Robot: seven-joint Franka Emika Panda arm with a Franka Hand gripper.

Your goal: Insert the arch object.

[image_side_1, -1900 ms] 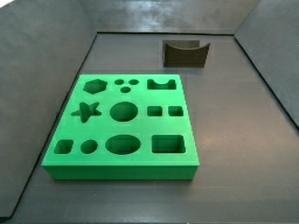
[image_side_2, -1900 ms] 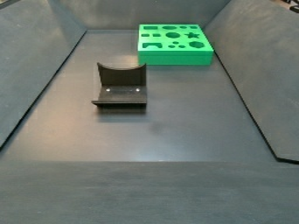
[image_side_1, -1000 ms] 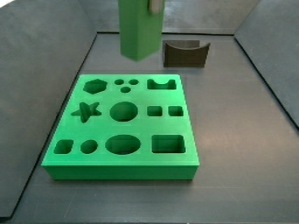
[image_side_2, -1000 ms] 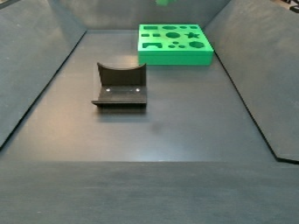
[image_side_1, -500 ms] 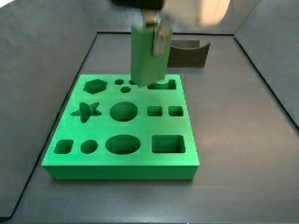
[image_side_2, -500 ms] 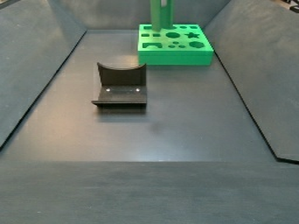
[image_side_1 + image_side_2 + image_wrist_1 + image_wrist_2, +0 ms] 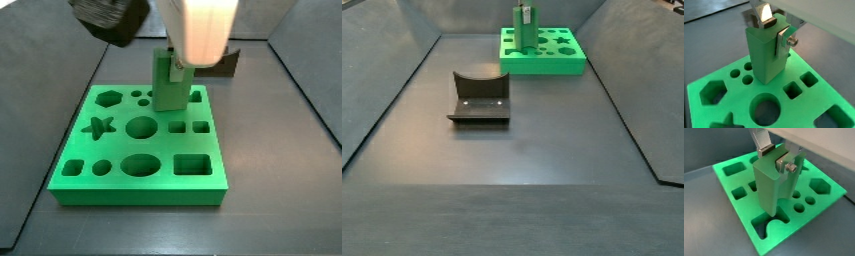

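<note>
Board first: green board (image 7: 80,185) with shaped holes lay flat on the dark surface (image 7: 516,170), at the left and centre of a side view. Hexagon, star and round holes all stood empty.

Centre: a tall green piece hung upright over the board's far row. Its lower end was near the arch-shaped hole (image 7: 765,228), so I took it for the arch object (image 7: 168,85). Pincer (image 7: 774,30) was off to one side of that hole, toward the board's middle, pinching the piece's top end between its silver fingers (image 7: 764,143). The foot had not yet entered the hole.

Right: the dark fixture (image 7: 480,98) stood alone on the surface, well apart from the board, with nothing on it.

Step in hand, by my reading: alignment over the hole, with no entry yet. In a wrist view the foot seemed a little to one side of the opening. Next move would call for a small sideways correction, the piece kept plumb and its profile matched to the opening, then a slow straight push down before release.
</note>
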